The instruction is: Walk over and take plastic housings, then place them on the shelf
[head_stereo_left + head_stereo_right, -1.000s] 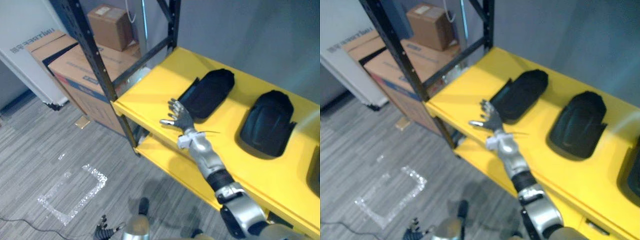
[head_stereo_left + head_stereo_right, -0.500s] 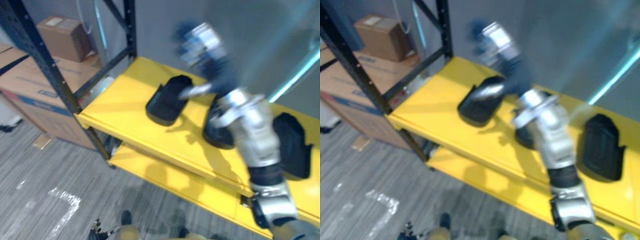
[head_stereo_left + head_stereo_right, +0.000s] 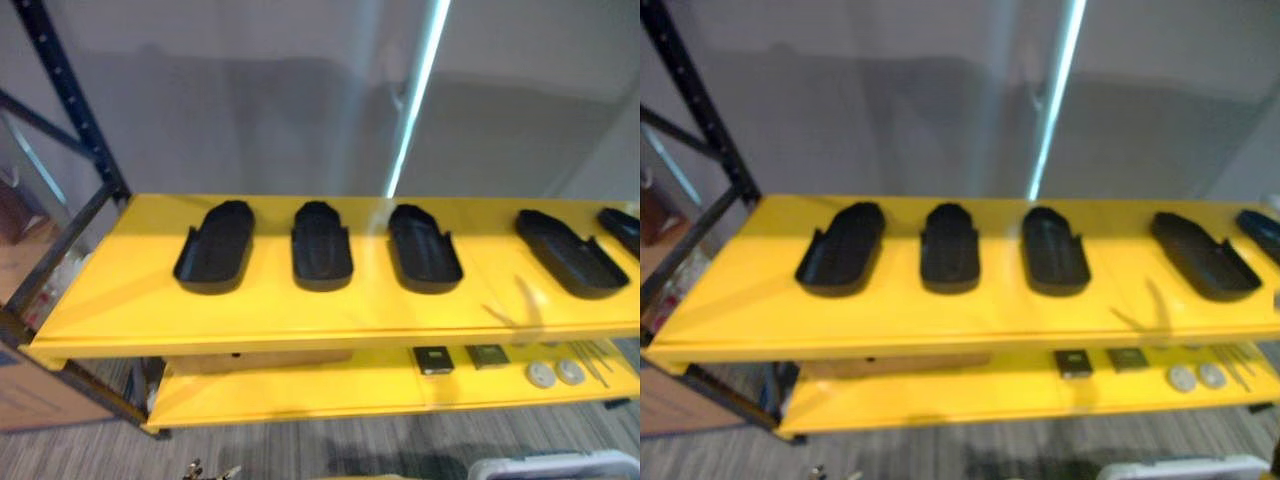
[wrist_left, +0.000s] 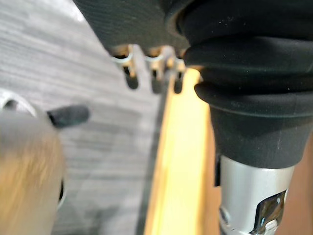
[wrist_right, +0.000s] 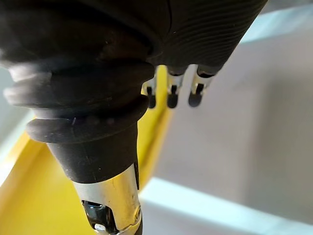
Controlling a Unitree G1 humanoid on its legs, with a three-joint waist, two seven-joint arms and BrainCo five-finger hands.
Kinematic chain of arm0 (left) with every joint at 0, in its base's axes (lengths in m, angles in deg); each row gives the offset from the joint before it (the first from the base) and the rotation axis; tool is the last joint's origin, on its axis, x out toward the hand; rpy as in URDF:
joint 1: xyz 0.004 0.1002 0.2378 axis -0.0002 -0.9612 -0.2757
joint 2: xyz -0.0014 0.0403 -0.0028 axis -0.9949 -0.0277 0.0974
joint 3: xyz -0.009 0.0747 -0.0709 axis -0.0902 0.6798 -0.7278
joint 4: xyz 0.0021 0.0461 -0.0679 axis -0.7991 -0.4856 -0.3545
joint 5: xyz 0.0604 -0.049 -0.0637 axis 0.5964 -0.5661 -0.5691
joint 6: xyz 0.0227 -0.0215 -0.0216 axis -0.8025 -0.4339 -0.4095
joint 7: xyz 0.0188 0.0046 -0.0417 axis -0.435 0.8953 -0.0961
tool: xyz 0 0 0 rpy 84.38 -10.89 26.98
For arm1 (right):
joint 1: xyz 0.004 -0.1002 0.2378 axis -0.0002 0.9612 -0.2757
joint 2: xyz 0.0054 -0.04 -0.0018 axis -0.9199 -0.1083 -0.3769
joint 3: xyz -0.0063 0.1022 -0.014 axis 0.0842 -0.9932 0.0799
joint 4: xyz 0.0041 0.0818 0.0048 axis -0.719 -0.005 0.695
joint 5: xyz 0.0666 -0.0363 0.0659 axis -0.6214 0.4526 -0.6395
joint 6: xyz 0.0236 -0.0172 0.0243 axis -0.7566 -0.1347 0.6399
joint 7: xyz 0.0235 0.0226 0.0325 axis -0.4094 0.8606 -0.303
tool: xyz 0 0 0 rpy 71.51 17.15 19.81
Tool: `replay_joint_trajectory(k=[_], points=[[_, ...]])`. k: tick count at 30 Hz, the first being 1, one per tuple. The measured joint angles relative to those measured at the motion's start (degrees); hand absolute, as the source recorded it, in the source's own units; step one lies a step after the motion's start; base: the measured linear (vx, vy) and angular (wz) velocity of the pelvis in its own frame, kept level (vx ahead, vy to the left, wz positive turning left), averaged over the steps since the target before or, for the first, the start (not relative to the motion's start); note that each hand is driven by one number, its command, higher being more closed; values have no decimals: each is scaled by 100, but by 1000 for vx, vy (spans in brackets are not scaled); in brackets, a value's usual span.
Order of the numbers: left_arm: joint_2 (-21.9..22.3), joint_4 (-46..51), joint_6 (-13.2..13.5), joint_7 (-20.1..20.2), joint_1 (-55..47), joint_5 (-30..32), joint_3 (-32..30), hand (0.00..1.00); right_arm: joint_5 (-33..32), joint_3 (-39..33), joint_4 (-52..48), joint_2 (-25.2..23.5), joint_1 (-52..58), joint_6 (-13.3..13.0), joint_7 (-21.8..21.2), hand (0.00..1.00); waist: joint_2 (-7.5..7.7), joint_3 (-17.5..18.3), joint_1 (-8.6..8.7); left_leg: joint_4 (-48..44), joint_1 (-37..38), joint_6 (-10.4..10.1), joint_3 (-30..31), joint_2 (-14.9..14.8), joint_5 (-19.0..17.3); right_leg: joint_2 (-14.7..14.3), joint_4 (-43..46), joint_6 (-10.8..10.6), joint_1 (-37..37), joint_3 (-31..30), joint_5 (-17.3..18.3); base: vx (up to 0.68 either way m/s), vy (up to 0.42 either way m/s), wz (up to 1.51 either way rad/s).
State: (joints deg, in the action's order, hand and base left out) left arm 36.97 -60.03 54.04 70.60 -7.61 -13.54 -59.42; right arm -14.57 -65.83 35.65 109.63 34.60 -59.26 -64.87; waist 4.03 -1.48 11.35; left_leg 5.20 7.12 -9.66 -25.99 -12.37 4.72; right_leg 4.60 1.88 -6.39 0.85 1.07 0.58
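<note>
Left hand (image 4: pixel 154 78): fingers loose, empty, by shelf (image 4: pixel 181 161) edge. Right hand (image 5: pixel 172 93): fingers loose, empty, over shelf.

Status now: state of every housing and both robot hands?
Far-left housing: lying on upper shelf, unheld.
Second housing: same, unheld.
Third housing: same, unheld.
Fourth housing: same, lying askew.
Fifth housing: on the shelf, cut off by view edge.
Left robot hand: open, empty.
Right robot hand: open, empty.
</note>
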Motion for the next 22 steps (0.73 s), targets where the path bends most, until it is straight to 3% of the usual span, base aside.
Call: replay_joint_trajectory(k=[2, 6, 12, 16, 19, 22], points=[[21, 15, -92, -43, -2, -5, 54, 0, 1507, 302, 352, -968, 460, -291, 1057, 0, -30, -2, 39, -1, 34, 15, -106, 29, -12, 22, 1, 0, -5, -32, 0, -17, 18, -11], [12, 75, -176, -72, 6, -54, 315, 0, 1957, 1365, 616, -1995, 930, -540, 1786, 0, -129, -20, 8, -1, 112, 41, -223, 106, -61, 70, -4, 2, 15, -115, -2, 5, 24, -15], [20, 119, -582, -229, 262, 34, 541, 0, 2144, 2077, 2812, -2055, 329, -505, 1888, 0, -223, -78, -358, 0, 113, 100, 9, 242, -114, 227, -78, 6, 187, 112, -4, 40, 26, 19], [20, 120, -633, -217, 337, 71, 556, 0, 2147, 2340, 3375, -2001, 97, -505, 1689, 0, -250, -117, -454, 0, 102, 111, 181, 287, -150, 282, -191, 19, 336, 315, -12, 81, 13, 24], [20, 116, -670, -170, 381, 70, 557, 0, 1970, 2507, 3970, -1990, -107, -290, 1607, 0, -274, -150, -499, -1, 108, 103, 208, 313, -146, 309, -191, -49, 394, 373, -47, 128, 9, 10], [18, 111, -740, -157, 494, 67, 555, 0, 1434, 2280, 5036, -2003, -279, -69, 1128, 0, -263, -299, -617, -1, 277, 63, 242, 322, -226, 316, -307, -33, 632, 445, -31, 88, 7, 4]])
